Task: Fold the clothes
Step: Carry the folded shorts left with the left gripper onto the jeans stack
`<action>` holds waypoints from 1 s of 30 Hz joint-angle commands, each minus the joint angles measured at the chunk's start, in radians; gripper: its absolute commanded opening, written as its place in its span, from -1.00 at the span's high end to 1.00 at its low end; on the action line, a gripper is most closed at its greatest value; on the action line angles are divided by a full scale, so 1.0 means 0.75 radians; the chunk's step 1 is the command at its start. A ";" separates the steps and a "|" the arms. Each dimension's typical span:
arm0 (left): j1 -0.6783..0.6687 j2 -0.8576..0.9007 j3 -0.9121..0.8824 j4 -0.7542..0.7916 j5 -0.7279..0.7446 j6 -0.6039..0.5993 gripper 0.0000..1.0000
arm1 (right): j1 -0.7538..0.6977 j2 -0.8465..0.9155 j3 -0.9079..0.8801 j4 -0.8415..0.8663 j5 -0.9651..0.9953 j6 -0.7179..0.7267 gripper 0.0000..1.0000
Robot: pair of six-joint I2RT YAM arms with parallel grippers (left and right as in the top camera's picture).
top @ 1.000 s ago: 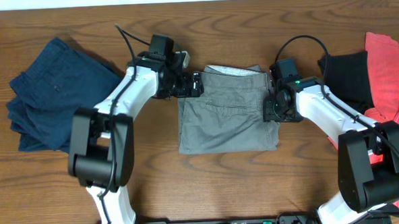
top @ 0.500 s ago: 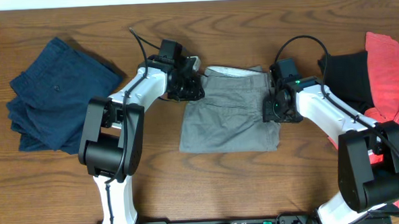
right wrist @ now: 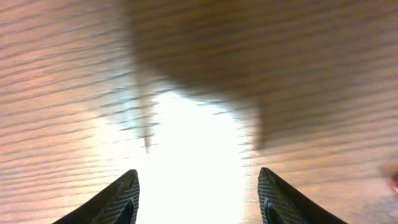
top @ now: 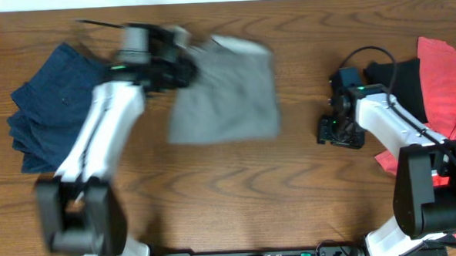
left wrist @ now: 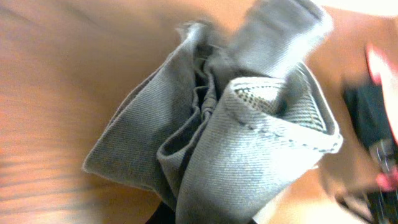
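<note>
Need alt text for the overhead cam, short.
The left claw is shut on the top-left corner of the folded grey shorts, motion-blurred left of centre. The right claw hangs open over the wooden table, apart from them; navy shorts lie left, a black piece and a coral-red piece right.

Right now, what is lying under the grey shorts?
Only the wooden table shows around the grey shorts; nothing sticks out from beneath them. What lies directly below is covered by the cloth, and the view is blurred. The left gripper pinches one corner.
</note>
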 commanded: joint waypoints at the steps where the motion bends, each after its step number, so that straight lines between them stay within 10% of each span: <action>1: 0.162 -0.195 0.024 0.009 -0.237 0.017 0.88 | -0.022 -0.004 0.012 -0.010 0.005 -0.016 -0.18; 13: 0.712 -0.154 0.015 0.041 -0.457 -0.038 0.74 | -0.018 -0.004 0.012 -0.015 0.004 -0.015 -0.17; 30: 0.771 -0.091 0.011 -0.142 -0.427 -0.132 0.72 | -0.019 -0.004 0.012 -0.048 0.000 -0.016 -0.18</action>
